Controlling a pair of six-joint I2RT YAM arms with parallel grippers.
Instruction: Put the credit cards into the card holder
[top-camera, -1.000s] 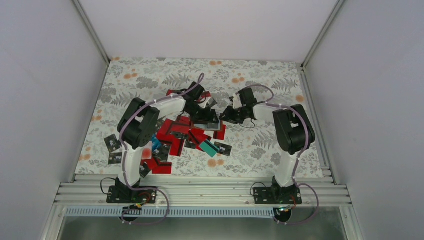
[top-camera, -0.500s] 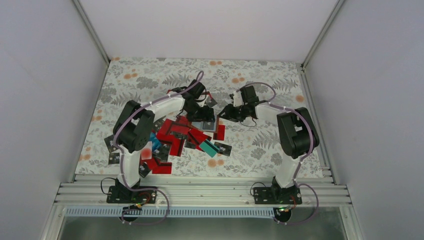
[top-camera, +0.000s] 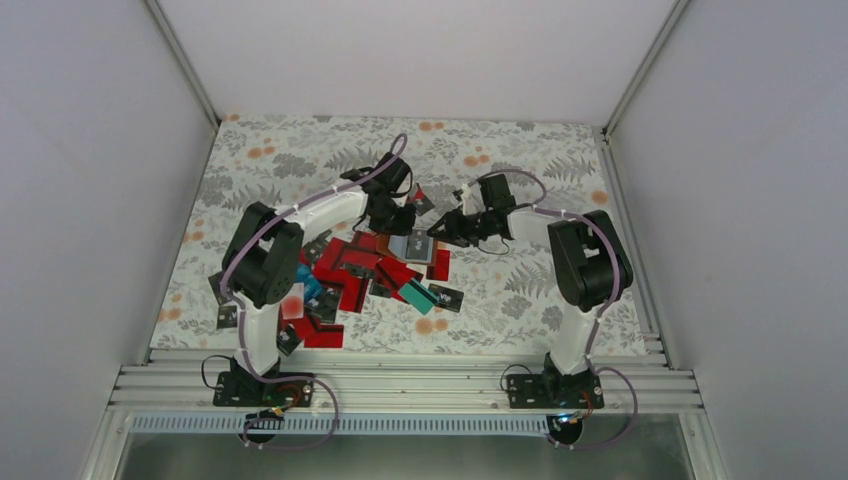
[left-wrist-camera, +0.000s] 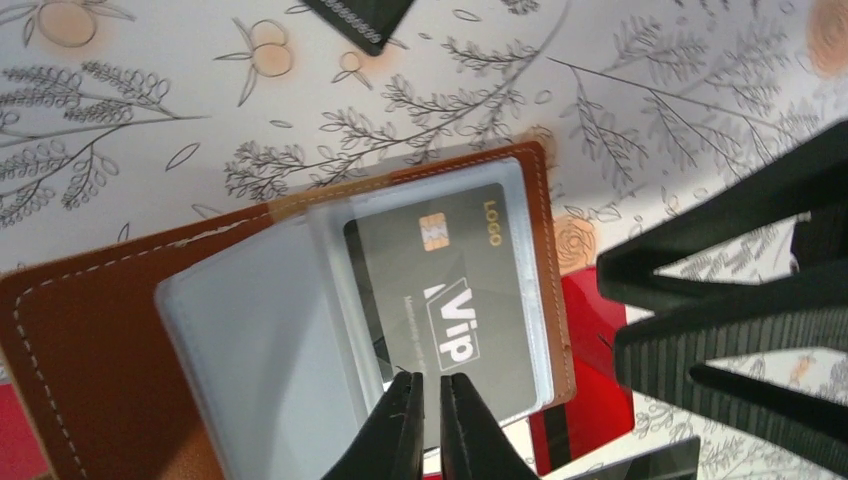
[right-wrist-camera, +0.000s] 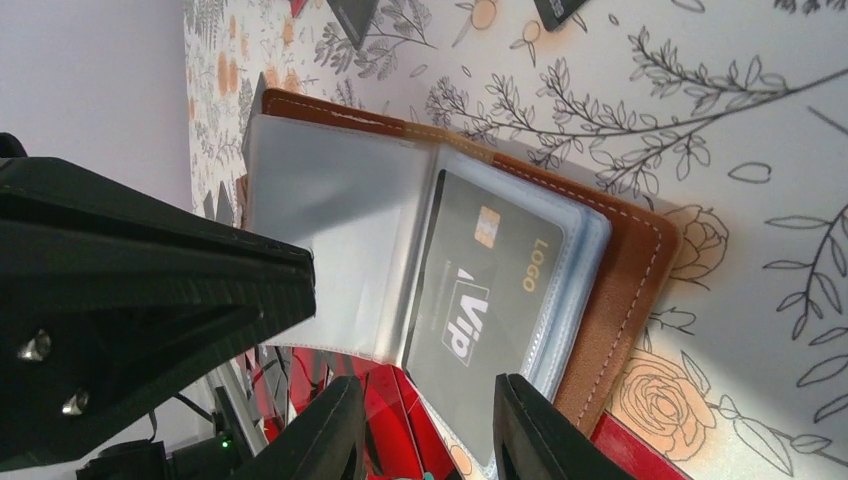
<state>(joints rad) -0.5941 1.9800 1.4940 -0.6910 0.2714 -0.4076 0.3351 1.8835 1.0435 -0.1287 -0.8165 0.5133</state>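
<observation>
Lying open flat, the card holder (top-camera: 412, 247) stretches left to right.

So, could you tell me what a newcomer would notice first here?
The open brown card holder lies centrally with a black VIP card in its clear pocket. Beside it, toward the near edge, a heap of red and black credit cards sprawls over the flowered tablecloth.

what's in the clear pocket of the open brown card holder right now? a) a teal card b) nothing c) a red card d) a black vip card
D: both wrist views show the black VIP card sitting inside a clear pocket of the open card holder.
</observation>
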